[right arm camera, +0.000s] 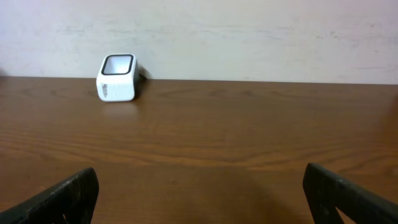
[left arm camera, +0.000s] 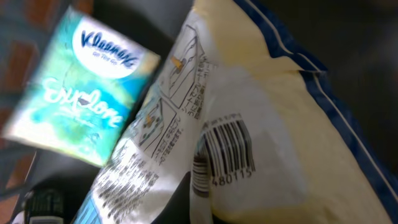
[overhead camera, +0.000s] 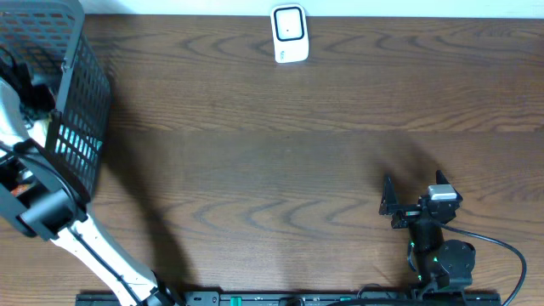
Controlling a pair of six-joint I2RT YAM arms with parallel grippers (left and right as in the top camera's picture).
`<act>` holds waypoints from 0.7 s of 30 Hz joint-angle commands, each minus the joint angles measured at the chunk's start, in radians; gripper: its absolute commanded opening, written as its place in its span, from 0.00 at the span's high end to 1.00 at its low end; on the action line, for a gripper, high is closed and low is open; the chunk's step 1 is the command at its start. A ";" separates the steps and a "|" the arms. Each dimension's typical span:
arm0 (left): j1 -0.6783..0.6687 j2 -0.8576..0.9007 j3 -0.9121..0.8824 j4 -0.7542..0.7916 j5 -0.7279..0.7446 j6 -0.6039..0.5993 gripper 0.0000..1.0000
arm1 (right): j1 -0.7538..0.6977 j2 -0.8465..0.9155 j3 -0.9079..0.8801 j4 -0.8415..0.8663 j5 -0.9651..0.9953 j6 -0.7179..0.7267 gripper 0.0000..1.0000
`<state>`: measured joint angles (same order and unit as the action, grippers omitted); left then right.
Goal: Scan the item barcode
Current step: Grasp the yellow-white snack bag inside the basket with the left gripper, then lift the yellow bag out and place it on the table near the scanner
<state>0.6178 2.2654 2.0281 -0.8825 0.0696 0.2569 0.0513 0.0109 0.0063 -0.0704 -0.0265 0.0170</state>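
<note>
Held in the closed left hand (overhead camera: 24, 85): a yellow bag (left arm camera: 280, 118), barcode (left arm camera: 227, 146) showing.

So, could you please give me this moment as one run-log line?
left pincer: shut in basket, holding yellow bag | seen: yellow bag with barcode, Kleenex pack | right pincer: open, empty | scanner: no item presented
</note>
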 commanded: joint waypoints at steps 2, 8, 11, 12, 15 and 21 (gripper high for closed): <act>-0.012 -0.229 0.001 0.076 0.220 -0.202 0.93 | 0.007 -0.005 -0.001 -0.005 0.002 -0.007 0.01; -0.011 -0.427 0.001 0.124 0.218 -0.335 0.93 | 0.006 -0.005 -0.001 -0.005 0.002 -0.007 0.01; -0.011 -0.504 0.001 0.136 0.218 -0.339 0.93 | 0.006 -0.005 -0.001 -0.005 0.002 -0.007 0.01; -0.011 -0.529 0.001 0.141 0.218 -0.342 0.93 | 0.006 -0.005 -0.001 -0.005 0.002 -0.007 0.01; -0.011 -0.587 0.001 0.148 0.217 -0.344 0.93 | 0.007 -0.005 -0.001 -0.005 0.002 -0.007 0.01; -0.011 -0.647 0.001 0.148 0.218 -0.414 0.93 | 0.007 -0.005 -0.001 -0.005 0.001 -0.007 0.01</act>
<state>0.6056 1.6463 2.0186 -0.7433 0.2756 -0.0883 0.0513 0.0109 0.0067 -0.0704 -0.0269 0.0170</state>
